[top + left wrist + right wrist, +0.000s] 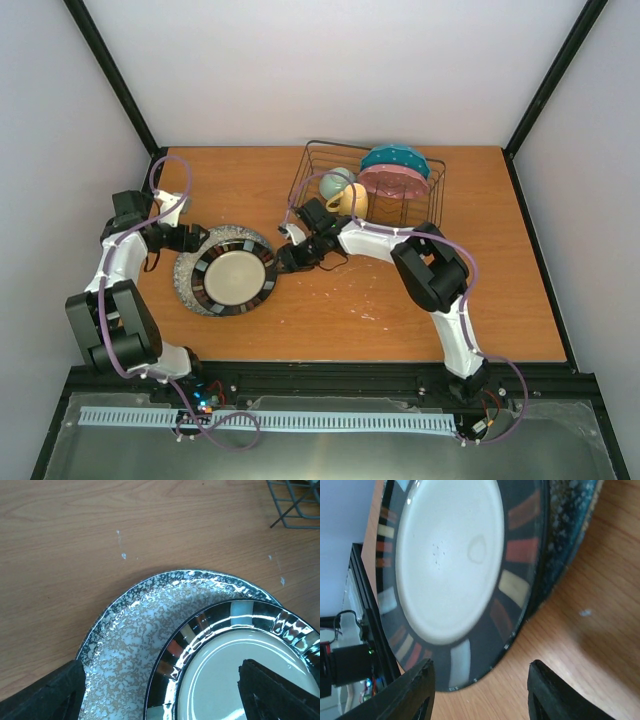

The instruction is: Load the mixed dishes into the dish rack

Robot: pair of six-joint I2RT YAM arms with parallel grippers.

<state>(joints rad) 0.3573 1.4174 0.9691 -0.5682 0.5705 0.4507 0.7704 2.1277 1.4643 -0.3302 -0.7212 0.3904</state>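
Observation:
The dark-rimmed cream plate lies on the grey speckled plate at the table's left centre. My left gripper is open at their back-left edge; in the left wrist view its fingers straddle the grey plate and the cream plate. My right gripper is open at the plates' right edge; in the right wrist view the cream plate's rim sits between its fingers, with the grey plate behind. The dish rack holds the teal plate, pink plate, pale green bowl and yellow mug.
White walls with black frame posts close in the table at back, left and right. A corner of the rack shows in the left wrist view. A black rail runs along the near edge by the arm bases.

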